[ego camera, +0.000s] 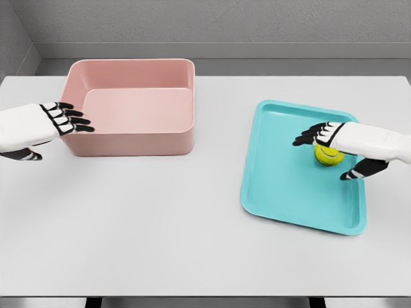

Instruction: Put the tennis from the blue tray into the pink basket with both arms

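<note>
Worktop point(160, 218): pale grey, grey wall behind.
Ball point(328, 155): on the blue tray point(282, 192), under right hand point(337, 144), fingers apart, not yet clamped.
Left hand point(58, 120): fingers straight, hovering by pink basket's left side, not steadying it.

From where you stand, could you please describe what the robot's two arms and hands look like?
Both arms are smooth white shells with no visible cables or markings. The left hand and right hand each have a white back, with white segments over the knuckles. The fingers are slim, jointed and black towards the tips, and each thumb is black.
</note>
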You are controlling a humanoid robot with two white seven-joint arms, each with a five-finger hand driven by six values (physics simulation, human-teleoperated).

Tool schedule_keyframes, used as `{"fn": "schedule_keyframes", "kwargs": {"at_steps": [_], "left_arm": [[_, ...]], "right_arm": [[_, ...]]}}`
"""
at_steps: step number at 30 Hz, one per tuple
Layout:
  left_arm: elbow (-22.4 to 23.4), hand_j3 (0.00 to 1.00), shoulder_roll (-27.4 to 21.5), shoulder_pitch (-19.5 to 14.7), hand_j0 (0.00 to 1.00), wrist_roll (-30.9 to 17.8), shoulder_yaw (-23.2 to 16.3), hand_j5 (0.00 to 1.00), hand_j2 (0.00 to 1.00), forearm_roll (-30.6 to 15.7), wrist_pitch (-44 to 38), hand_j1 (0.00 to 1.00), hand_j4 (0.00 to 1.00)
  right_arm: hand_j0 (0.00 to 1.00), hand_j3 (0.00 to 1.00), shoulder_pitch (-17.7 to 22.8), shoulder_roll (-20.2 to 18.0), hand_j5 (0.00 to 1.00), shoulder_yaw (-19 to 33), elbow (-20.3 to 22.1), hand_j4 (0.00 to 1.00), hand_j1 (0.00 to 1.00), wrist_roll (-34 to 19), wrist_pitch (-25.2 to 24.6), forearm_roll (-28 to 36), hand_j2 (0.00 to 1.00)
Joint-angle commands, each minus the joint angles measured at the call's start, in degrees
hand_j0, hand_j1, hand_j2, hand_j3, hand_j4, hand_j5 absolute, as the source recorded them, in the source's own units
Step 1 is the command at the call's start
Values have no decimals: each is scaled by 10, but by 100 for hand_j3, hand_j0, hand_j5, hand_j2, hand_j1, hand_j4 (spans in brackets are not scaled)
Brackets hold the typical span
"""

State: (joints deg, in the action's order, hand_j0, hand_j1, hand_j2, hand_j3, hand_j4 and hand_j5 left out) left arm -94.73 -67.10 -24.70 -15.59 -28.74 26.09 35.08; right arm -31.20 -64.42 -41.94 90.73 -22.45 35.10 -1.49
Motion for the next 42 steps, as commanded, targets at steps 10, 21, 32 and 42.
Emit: {"fn": "schedule_keyframes", "kwargs": {"at_steps": [10, 21, 32, 42], "left_arm": [[-41, 100, -22, 18, 100, 0, 0, 100, 100, -22, -1, 100, 100], [-42, 100, -27, 20, 100, 0, -1, 100, 100, -22, -1, 100, 100], [-42, 100, -27, 20, 100, 0, -1, 100, 100, -22, -1, 100, 100], [-42, 100, -27, 19, 100, 0, -1, 100, 100, -22, -1, 100, 100]], "right_arm": [[100, 100, -18, 58, 100, 4, -119, 100, 100, -20, -1, 40, 100], [100, 100, -14, 85, 100, -2, -165, 100, 100, -20, -1, 21, 100], [100, 100, -18, 123, 100, -4, -214, 100, 100, -21, -1, 11, 100], [100, 100, -23, 151, 100, -4, -257, 100, 100, -28, -1, 1, 100]]}}
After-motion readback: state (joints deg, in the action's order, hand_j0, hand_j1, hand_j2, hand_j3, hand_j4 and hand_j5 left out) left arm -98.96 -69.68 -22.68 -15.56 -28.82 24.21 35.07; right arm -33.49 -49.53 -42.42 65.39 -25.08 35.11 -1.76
